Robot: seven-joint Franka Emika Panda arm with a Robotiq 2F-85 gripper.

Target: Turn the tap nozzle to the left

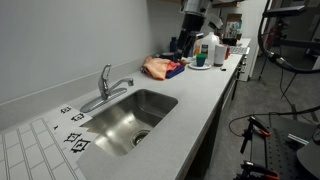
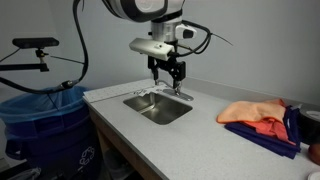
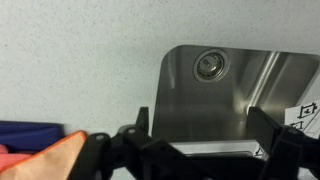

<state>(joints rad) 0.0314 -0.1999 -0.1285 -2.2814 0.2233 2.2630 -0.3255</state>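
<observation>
My end effector (image 2: 168,76) hangs over the surface (image 1: 200,100) by the sink (image 1: 150,106), fingers (image 3: 268,135) spread wide and gripping nothing. The tap nozzle (image 1: 120,86) reaches over the basin's back edge, below its upright lever (image 1: 104,72). An orange cloth (image 1: 158,67) lies near the sink.

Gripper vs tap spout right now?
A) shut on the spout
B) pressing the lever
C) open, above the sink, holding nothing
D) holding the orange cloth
C: in an exterior view the gripper hangs above the sink, the wrist view shows it open and empty, and the spout stands untouched.
</observation>
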